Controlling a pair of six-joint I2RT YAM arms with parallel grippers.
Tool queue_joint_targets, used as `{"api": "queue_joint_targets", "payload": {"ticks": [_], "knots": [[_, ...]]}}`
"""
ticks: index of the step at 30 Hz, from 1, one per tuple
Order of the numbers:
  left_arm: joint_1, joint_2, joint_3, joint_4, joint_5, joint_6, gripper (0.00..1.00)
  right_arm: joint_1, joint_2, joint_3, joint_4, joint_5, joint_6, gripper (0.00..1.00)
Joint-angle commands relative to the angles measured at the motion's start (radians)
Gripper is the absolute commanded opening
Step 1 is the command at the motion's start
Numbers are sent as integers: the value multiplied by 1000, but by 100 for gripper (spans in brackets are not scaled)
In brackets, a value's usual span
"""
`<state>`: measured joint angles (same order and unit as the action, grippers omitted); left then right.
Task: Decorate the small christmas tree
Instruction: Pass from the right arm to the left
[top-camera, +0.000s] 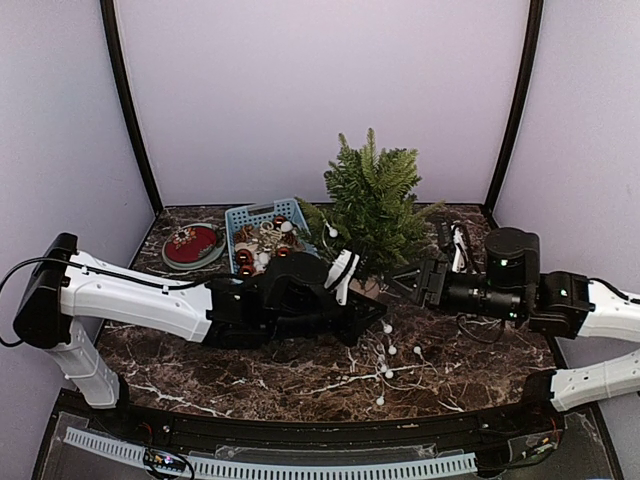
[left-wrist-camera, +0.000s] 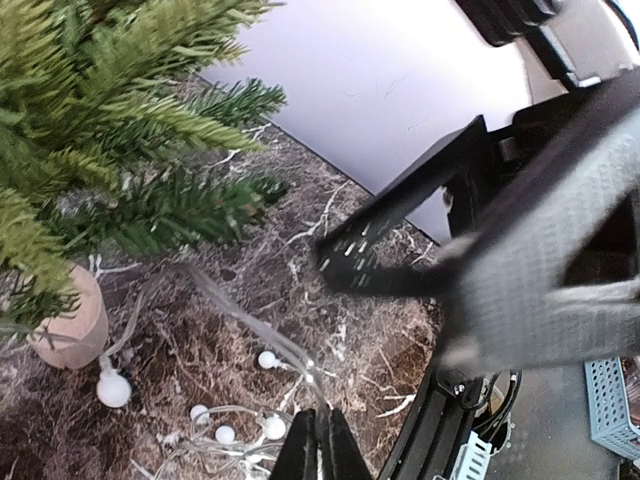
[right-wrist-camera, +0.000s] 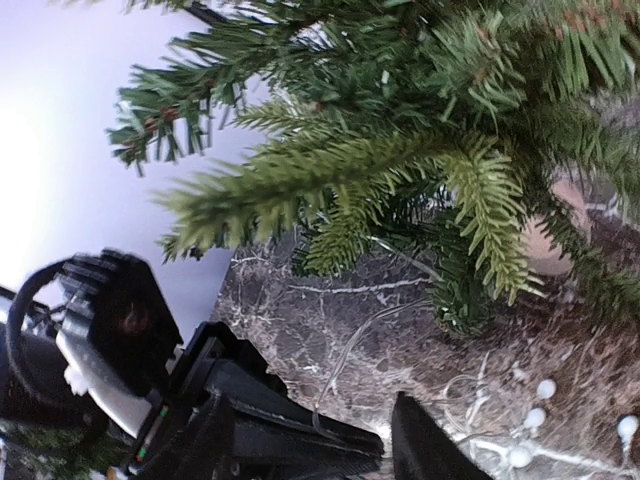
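Top external view only: blue basket (top-camera: 240, 218), rectangular plastic lattice, holding red and gold baubles (top-camera: 245, 257); just left of it a round red disc (top-camera: 192, 245), cushion-like, dark-rimmed. Both at the back-left of the table (top-camera: 200, 365), glossy dark marble pattern with white veins

small christmas tree (top-camera: 372, 200): upright at mid-table toward the back, just right of the basket, between the two grippers; bushy green needle branches, matte and bristly. Pale wooden cylinder base (left-wrist-camera: 70, 320) plain only in the left wrist view, smooth, standing on the marble; largely screened by branches in the right wrist view

light string (top-camera: 388, 352): thin clear wire carrying small round white bulbs, in a loose tangle on the table in front of the tree

left gripper (left-wrist-camera: 320, 440): closed tight, pinching the clear wire of the light string just above the tangle; grip readable in its own wrist view, not from above

right gripper (top-camera: 408, 281): black, jaws parted, nothing clamped between them; just right of the tree's lower branches, blurred in the left wrist view
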<state>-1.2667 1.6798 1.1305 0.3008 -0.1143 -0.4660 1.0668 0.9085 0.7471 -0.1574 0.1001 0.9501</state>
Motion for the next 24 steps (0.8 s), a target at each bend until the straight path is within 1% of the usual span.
{"api": "queue_joint_targets", "payload": {"ticks": [1, 4, 8, 12, 14, 17, 21, 24], "knots": [[13, -69, 30, -75, 5, -59, 0, 4, -92, -64, -15, 76, 0, 68], [24, -68, 36, -95, 32, -94, 0, 4, -145, -144, 33, 53, -30, 72], [29, -66, 40, -89, 54, -111, 0, 5, -215, -285, 165, 4, -68, 69], [30, -69, 43, -90, 61, -111, 0, 3, -244, -409, 251, 28, -46, 62], [30, -72, 42, -91, 64, -111, 0, 4, -238, -451, 285, 48, -19, 58], [30, -74, 41, -91, 70, -111, 0, 3, -201, -487, 328, 67, -8, 55], [30, -73, 43, -88, 77, -110, 0, 4, -131, -498, 384, 92, -42, 53], [30, -69, 43, -88, 81, -111, 0, 2, -79, -494, 438, 96, -66, 55]]}}
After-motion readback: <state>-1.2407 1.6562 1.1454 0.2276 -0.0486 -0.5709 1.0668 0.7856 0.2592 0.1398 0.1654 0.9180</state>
